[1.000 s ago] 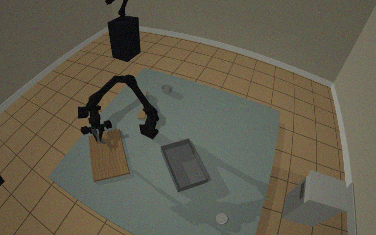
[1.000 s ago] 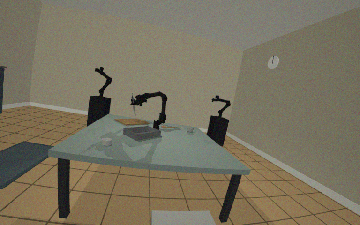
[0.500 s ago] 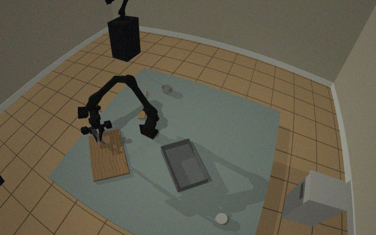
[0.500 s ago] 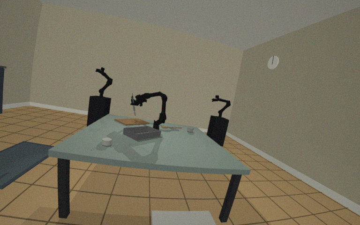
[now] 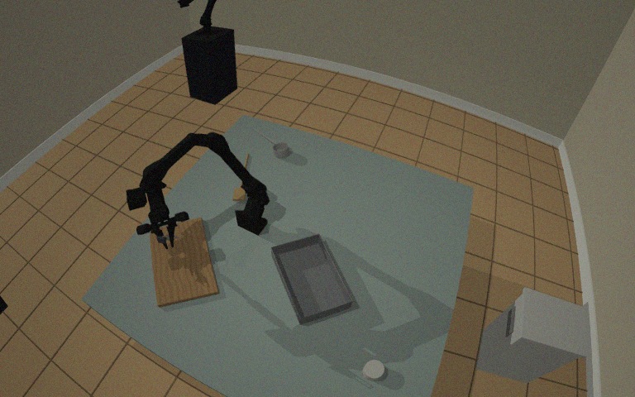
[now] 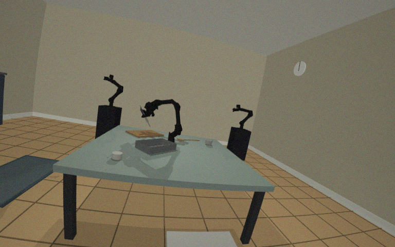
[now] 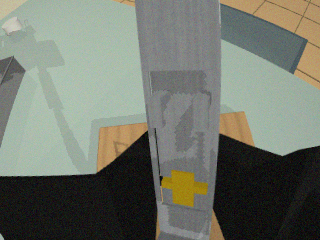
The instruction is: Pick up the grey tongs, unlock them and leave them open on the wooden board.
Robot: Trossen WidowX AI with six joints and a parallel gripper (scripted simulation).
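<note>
Pale green table (image 5: pixel 398 210) (image 6: pixel 186 171) (image 7: pixel 65 90) supports the board (image 5: pixel 187 275) (image 6: pixel 144 133) (image 7: pixel 122 137), the landmark. Above the board, I have the gripper (image 5: pixel 169 246) (image 6: pixel 143 115) closed partway, clamping the tongs (image 5: pixel 162 240) (image 6: pixel 147 121) (image 7: pixel 182 115), tilted. Beside the board, well apart, sits the tin (image 5: pixel 313 280) (image 6: pixel 156 146) (image 7: pixel 7 90).

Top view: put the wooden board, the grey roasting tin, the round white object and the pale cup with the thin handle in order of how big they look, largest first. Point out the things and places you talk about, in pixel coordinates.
1. Grey roasting tin (image 5: pixel 284 286) (image 6: pixel 163 148)
2. Wooden board (image 5: pixel 184 280) (image 6: pixel 137 134)
3. Round white object (image 5: pixel 373 370) (image 6: pixel 117 155) and pale cup (image 5: pixel 281 150) (image 6: pixel 208 142): too alike to rank.
</note>
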